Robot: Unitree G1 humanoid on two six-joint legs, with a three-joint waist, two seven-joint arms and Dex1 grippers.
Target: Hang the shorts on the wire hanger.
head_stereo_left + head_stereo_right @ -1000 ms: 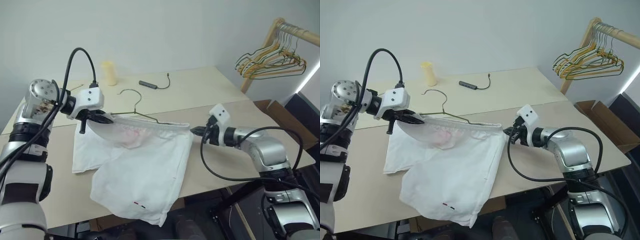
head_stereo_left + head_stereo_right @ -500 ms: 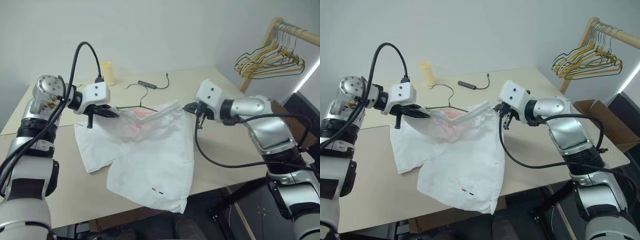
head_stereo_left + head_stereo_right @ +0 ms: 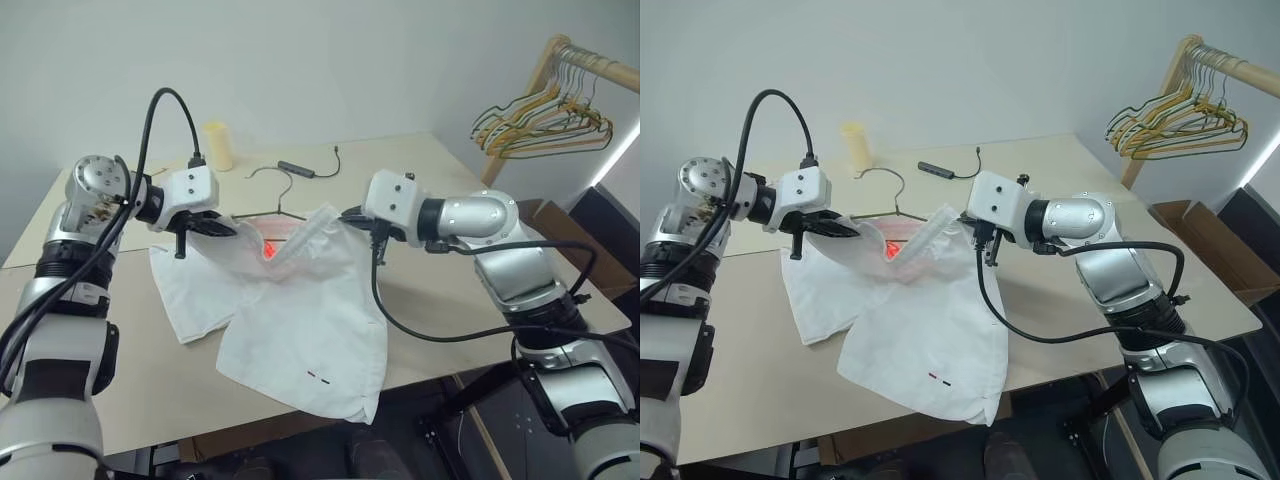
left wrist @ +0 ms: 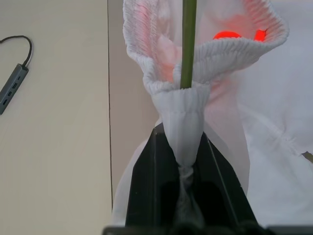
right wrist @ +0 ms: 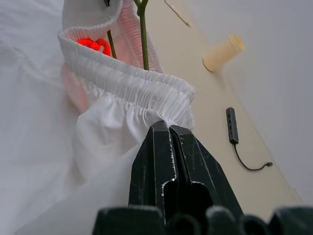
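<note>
The white shorts (image 3: 310,320) hang over the table (image 3: 440,175) by their gathered waistband, one leg draping past the front edge. My left gripper (image 3: 215,227) is shut on the waistband's left end. My right gripper (image 3: 350,217) is shut on its right end, close to the left one, so the waistband bows open in a loop with a red glow inside. The wire hanger (image 4: 188,44) runs as a thin green wire into that opening, and it also crosses the waistband in the right wrist view (image 5: 143,34). Its curled hook (image 3: 274,168) stands up in the air behind the shorts.
A cream cylinder (image 3: 218,146) and a grey hub with a cable (image 3: 298,168) sit at the table's back. A wooden rack with several coloured hangers (image 3: 545,120) stands at the far right, with a cardboard box (image 3: 548,214) beneath it.
My right gripper has swung left and up with its end of the waistband, bunching it toward the left gripper and opening it into a loop. The left gripper has stayed put.
</note>
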